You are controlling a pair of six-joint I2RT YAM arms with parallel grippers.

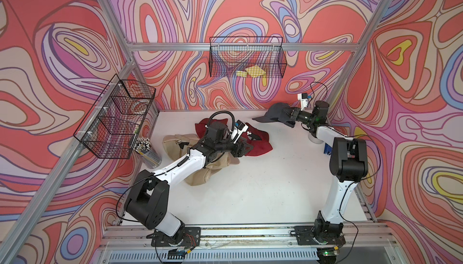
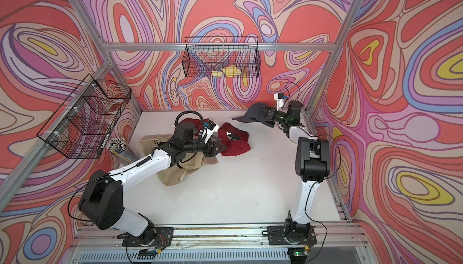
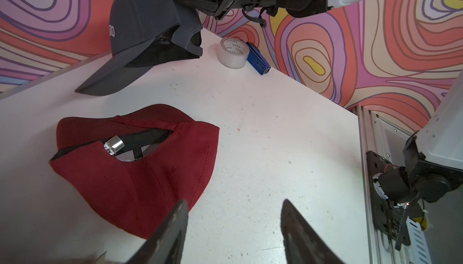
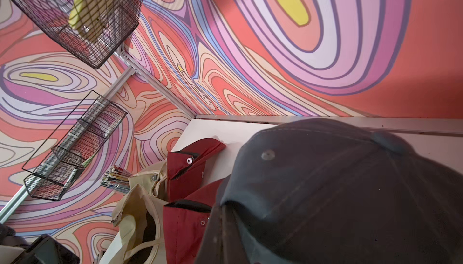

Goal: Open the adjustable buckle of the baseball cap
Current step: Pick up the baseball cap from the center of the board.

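**Right arm pinches dark cap's rear, left arm open over red cap**

White table [image 1: 263, 187] carries everything but the dark cap. The beige tote bag [image 1: 200, 172] is heaped under the left arm and looks like clutter, not part of the task.

There are 2 candidate caps. The dark cap [image 3: 140, 24] is held up at the far right corner, brim clear of the table and crown raised. The right gripper [image 1: 285, 114] is clamped tight on its back panel. This is probably to hang the rear strap [image 3: 194, 47] free for the other arm; the dark cap's own buckle can't be made out.

The red cap [image 3: 140, 175] lies flat near the table's middle with its rear opening facing up, so the silver buckle [image 3: 114, 146] is exposed and reachable. The left gripper [image 3: 234, 207] hovers just past the red cap's edge with fingers spread wide and nothing held. It looks staged for a reach, though which cap it is meant for I can't tell.

The tape roll [image 3: 233, 52] and blue stick [image 3: 258, 58] touch each other by the right wall, apparently just parked there.

Writing: the dark cap has white embroidery on its front, but only the last 2 rounded characters show. The tape core has a printed brand ring — too small to read reliably. The buckle shows no marking.
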